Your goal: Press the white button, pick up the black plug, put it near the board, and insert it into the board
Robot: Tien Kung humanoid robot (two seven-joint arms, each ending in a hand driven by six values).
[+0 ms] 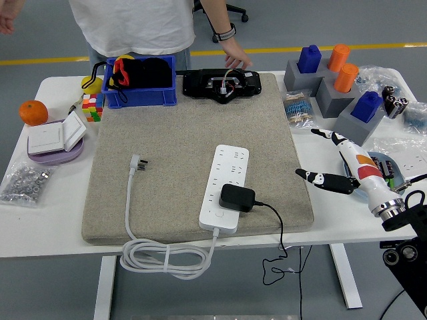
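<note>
Black plug (pixel 237 197) seated in white board (pixel 225 188), right hand (pixel 340 167) spread empty beside mat (pixel 197 153)

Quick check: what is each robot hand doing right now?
Left hand: not in view.
Right hand: open, fingers spread, holding nothing, off the mat's right edge.

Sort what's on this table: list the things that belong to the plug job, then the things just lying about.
Job:
- black plug, seated on the power strip
- white power strip
- right hand, open, off to the right

Lying about:
- orange
- blue bin
- colour cube
- bag of screws
- grey block stand
</note>
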